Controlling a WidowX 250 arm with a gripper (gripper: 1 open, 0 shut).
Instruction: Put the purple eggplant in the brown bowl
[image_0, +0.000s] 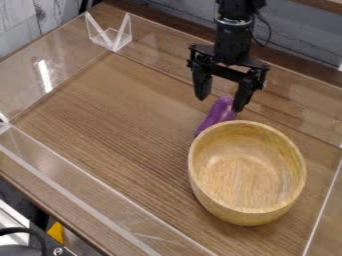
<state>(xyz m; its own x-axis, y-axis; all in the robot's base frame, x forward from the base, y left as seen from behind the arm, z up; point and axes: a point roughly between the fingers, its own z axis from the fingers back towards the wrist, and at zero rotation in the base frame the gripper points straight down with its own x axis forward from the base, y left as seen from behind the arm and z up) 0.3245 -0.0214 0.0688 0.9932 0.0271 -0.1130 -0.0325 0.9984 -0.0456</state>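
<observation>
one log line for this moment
phase: approach | pincer: open, above eggplant | eggplant: on table beside bowl rim | bowl: empty

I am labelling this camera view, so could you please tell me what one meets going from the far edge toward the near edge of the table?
Clear plastic stand at the far left corner → open gripper pointing down → purple eggplant just below it → brown bowl, nearest the camera.
</observation>
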